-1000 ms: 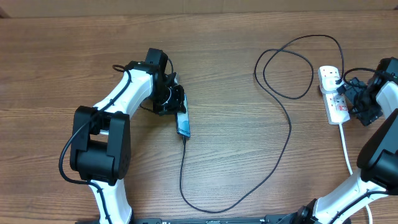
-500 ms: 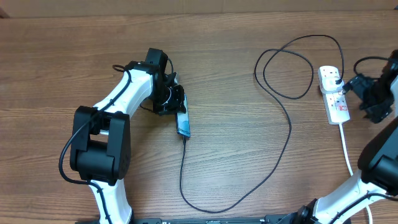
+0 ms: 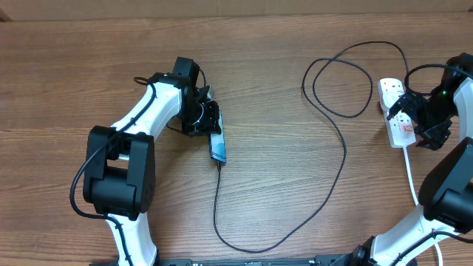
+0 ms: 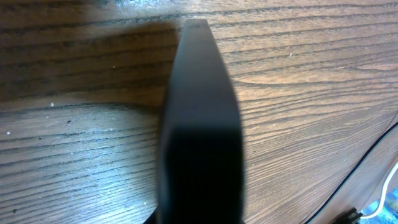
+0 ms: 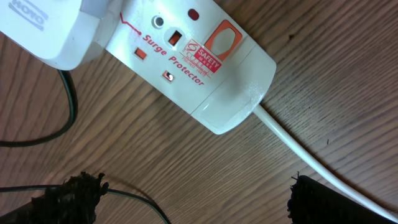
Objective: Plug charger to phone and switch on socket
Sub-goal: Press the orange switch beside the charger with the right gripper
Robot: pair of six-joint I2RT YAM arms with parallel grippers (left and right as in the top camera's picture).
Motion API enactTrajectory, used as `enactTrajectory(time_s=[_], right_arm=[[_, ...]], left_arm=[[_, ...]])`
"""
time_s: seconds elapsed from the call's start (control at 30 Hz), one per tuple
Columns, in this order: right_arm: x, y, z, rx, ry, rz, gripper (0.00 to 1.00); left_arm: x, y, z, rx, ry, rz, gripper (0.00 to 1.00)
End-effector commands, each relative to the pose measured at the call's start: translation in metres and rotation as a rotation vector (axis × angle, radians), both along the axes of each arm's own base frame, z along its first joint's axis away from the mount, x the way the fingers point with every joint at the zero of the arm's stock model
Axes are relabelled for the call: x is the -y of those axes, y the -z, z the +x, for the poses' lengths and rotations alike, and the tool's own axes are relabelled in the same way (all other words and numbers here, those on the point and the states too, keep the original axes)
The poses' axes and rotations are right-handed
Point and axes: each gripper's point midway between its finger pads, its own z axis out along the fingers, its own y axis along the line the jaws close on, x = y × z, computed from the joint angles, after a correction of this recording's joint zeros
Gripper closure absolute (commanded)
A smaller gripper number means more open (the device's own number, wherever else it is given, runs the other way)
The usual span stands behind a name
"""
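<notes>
The phone (image 3: 217, 148) lies on the wooden table left of centre. The charger's thin black cable (image 3: 344, 159) runs from the phone's near end, loops round the table and reaches the socket (image 3: 400, 124) at the right. My left gripper (image 3: 212, 123) is shut on the phone's middle. The right gripper (image 3: 416, 117) hovers open beside the socket (image 5: 205, 68), nothing between its fingers (image 5: 333, 202).
A white plug block (image 5: 40, 28) sits in the socket's far outlet, with black cable (image 5: 69, 102) leaving beneath it. Small red switches (image 5: 176, 38) mark the strip's top. Its white cord (image 3: 411, 177) trails toward the near edge. The cable loop (image 3: 336, 77) lies left of the socket.
The right gripper swung out to the right of the socket, then came back left beside it, staying open. The left arm, phone and cable have not moved.
</notes>
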Motion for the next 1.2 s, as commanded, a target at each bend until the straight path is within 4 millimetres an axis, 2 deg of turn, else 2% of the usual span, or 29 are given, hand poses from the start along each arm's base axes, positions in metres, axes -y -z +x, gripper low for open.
enactTrajectory(time_s=[0.0, 0.63, 1.17], right_arm=[[0.001, -0.012, 0.005, 0.042, -0.005, -0.011, 0.0], [0.025, -0.02, 0.056, 0.253, -0.006, -0.112, 0.0], [0.027, -0.021, 0.061, 0.273, -0.006, -0.123, 0.0]], left_arm=[[0.004, -0.001, -0.002, 0.007, 0.028, -0.013, 0.95], [0.004, 0.0, -0.002, 0.004, 0.025, -0.013, 0.96], [0.004, 0.0, 0.0, 0.013, 0.028, -0.011, 0.96]])
